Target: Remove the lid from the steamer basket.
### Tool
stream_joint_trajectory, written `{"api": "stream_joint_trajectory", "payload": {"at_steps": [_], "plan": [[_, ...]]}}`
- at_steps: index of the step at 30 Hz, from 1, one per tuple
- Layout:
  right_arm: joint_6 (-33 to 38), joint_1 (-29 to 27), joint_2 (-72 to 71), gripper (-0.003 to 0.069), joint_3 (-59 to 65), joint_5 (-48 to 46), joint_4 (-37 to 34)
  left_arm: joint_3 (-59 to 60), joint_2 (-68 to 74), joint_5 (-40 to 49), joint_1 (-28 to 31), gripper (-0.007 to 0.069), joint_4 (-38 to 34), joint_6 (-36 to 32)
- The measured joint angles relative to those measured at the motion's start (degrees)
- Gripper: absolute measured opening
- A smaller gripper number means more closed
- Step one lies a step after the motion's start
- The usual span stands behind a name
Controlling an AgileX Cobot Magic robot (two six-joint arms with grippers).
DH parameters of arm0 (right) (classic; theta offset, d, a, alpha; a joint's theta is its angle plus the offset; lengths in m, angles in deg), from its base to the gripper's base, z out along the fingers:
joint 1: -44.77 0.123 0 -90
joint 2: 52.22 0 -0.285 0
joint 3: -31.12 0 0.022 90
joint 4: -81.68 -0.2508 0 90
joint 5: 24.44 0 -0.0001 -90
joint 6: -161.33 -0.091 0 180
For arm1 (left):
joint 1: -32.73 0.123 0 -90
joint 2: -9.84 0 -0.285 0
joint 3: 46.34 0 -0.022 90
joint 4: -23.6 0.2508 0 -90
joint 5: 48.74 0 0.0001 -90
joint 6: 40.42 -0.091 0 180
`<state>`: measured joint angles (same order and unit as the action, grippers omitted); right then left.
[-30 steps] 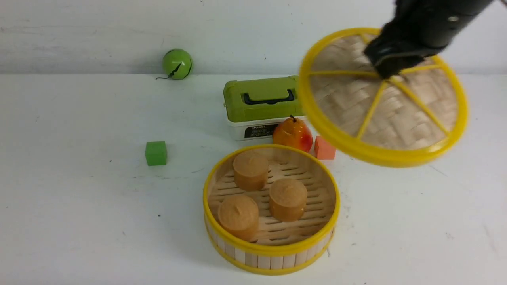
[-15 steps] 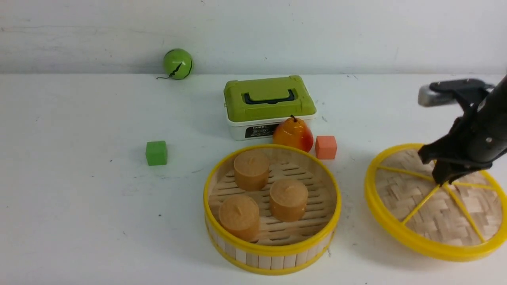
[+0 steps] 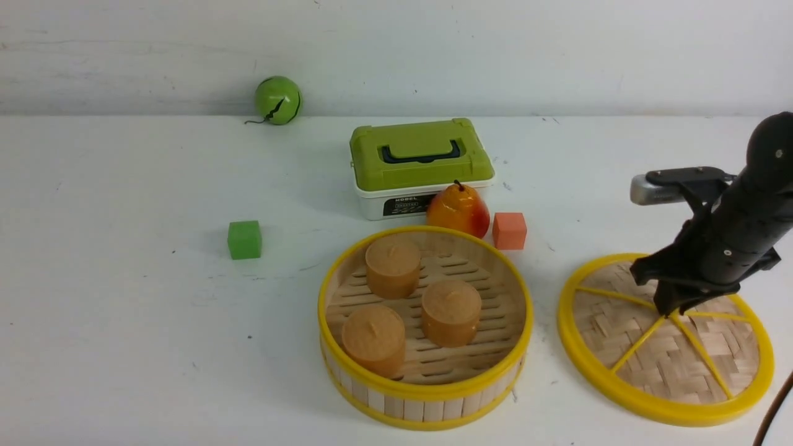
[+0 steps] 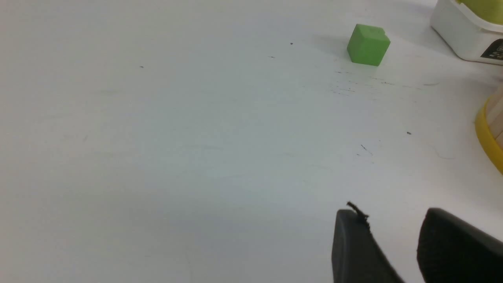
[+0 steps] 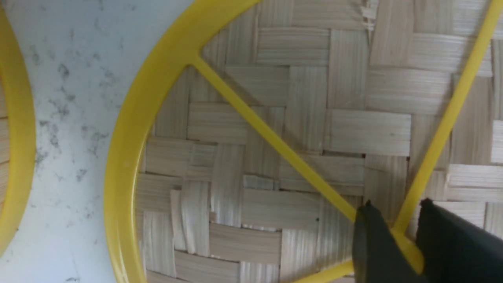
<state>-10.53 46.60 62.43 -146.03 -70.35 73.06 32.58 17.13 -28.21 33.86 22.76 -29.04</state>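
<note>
The lid (image 3: pixel 666 365) lies flat on the table at the right, spokes up; it fills the right wrist view (image 5: pixel 275 118). My right gripper (image 3: pixel 669 308) stands over its centre, opening to let go of the central knob, which sits between the two fingers (image 5: pixel 396 204). The steamer basket (image 3: pixel 427 396) stands uncovered at centre front, to the lid's left, with three brown cylindrical buns (image 3: pixel 391 267) inside. Its yellow rim shows in the right wrist view (image 5: pixel 15 157) and the left wrist view (image 4: pixel 485 133). My left gripper (image 4: pixel 389 214) is open and empty over bare table; it is outside the front view.
A green-lidded white box (image 3: pixel 421 164) stands behind the basket, with a pear (image 3: pixel 457 210) and an orange cube (image 3: pixel 510 230) in front of it. A green cube (image 3: pixel 244 239) sits left of the basket and a green ball (image 3: pixel 277 100) lies by the back wall.
My right gripper carried the lid from high behind the basket down and to the right. It now rests flat on the table.
</note>
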Motion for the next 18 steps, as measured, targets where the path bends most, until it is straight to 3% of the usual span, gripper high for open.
{"api": "stream_joint_trajectory", "payload": {"at_steps": [4, 8, 12, 18], "plan": [[0.1, 0.0, -1.3, 0.0324, -0.2, -0.9, -2.9, 0.0, 0.0, 0.0, 0.0, 0.0239, 0.0, 0.0], [2.8, 0.0, -8.1, 0.0350, -0.2, -1.1, -8.1, 0.0, 0.0, 0.0, 0.0, 0.0239, 0.0, 0.0], [7.2, 0.0, -16.5, 0.0293, -0.2, -1.0, -13.6, 0.0, 0.0, 0.0, 0.0, 0.0239, 0.0, 0.0], [12.0, 0.0, -35.2, 0.0053, 2.5, -1.0, -18.4, 0.0, 0.0, 0.0, 0.0, 0.0239, 0.0, 0.0]]}}
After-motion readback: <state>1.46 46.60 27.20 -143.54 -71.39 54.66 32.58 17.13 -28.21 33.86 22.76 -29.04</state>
